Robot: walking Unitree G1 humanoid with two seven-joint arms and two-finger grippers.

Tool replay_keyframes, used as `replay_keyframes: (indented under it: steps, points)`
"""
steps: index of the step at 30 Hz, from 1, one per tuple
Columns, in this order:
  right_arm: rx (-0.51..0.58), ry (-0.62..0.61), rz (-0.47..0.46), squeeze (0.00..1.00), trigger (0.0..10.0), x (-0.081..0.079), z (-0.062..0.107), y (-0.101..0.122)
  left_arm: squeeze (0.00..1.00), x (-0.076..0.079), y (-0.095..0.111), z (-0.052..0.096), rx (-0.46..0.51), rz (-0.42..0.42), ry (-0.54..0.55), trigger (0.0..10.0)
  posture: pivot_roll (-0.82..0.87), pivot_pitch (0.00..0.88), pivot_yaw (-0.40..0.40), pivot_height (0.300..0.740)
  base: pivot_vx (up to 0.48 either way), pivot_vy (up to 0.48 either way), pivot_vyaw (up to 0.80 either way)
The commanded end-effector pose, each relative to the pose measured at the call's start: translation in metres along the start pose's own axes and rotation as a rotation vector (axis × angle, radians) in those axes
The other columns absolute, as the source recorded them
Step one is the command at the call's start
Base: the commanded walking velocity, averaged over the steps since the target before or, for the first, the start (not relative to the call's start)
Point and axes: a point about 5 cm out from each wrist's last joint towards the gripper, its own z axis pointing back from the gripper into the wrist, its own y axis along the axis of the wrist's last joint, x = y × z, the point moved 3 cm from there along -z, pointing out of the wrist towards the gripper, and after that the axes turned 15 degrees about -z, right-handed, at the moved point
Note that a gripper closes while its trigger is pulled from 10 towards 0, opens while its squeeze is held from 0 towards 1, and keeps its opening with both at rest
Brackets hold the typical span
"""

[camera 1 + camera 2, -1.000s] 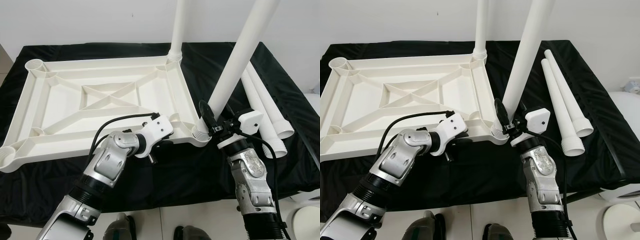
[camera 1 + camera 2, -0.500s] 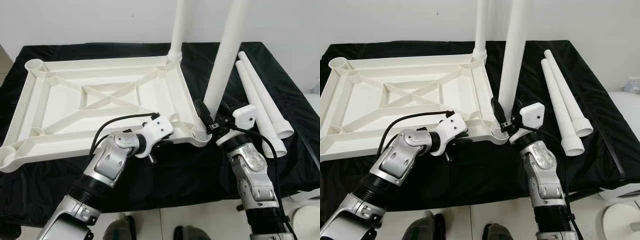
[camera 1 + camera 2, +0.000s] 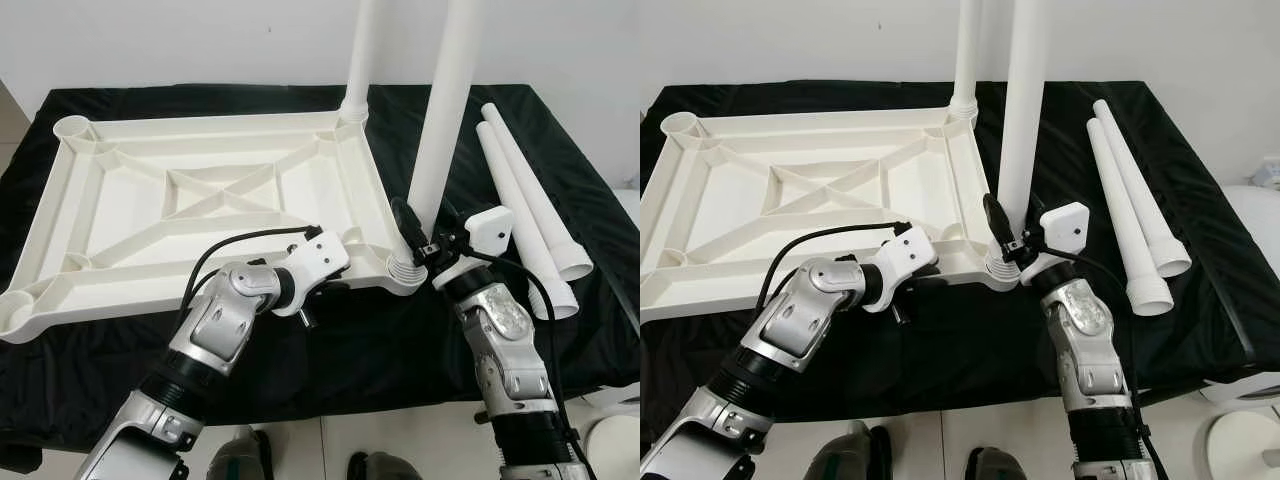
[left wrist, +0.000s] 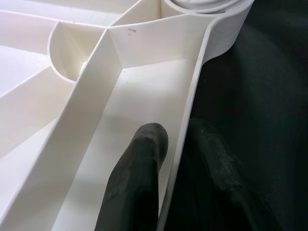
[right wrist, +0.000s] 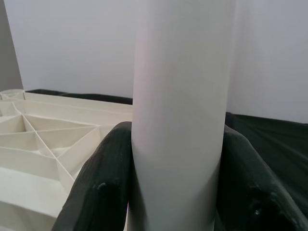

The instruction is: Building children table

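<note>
A white plastic tabletop [image 3: 200, 200] is lying upside down on a black cloth [image 3: 400, 340], its ribbed underside facing up and a round socket sitting at each of its 4 corners. The 2 sockets [image 3: 68, 128] far to the left of the left gripper [image 3: 320, 285] are standing open with nothing in them. The left gripper is closing on the near rim of the tabletop, just left of the near right corner: in the left wrist view 1 black finger [image 4: 137, 185] is lying inside the rim channel and the other is pressing on the outside of the wall, against the cloth.

Beyond that gripper, at the far right corner, 1 white leg [image 3: 357, 55] is standing upright in its socket. Just to the right of the left gripper, a 2nd leg [image 3: 440, 120] is standing nearly upright in the near right socket [image 3: 402, 268]. The right gripper [image 3: 425, 235] is clamping this leg low down, just above the socket; in the right wrist view both black fingers [image 5: 103, 187] are pressing against opposite sides of the white tube.

To the right of the right gripper, 2 more legs [image 3: 525, 205] are lying side by side on the cloth, their flared ends pointing toward the robot. The upright leg and the right arm are standing between them and the tabletop.
</note>
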Motion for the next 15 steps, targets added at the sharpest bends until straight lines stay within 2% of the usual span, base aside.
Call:
replay_keyframes:
  steps: [1, 4, 15]
  points:
    - [-0.171, -0.114, -0.031, 0.00, 10.0, 0.0166, 0.0293, -0.0416, 0.00, -0.0115, 0.0151, 0.0046, 0.042, -0.044, 0.096, 10.0, -0.01, 0.106, 0.023, 0.740, 0.000, 0.000, 0.00]
    - [-0.129, -0.108, -0.034, 0.00, 10.0, 0.0127, 0.0320, -0.0381, 0.00, -0.0113, 0.0153, 0.0047, 0.043, -0.042, 0.095, 10.0, -0.01, 0.107, 0.022, 0.740, 0.000, 0.000, 0.00]
    - [-0.109, -0.096, 0.000, 0.00, 10.0, 0.0076, 0.0367, -0.0366, 0.00, -0.0105, 0.0156, 0.0049, 0.044, -0.041, 0.096, 10.0, -0.01, 0.112, 0.022, 0.740, 0.000, 0.000, 0.00]
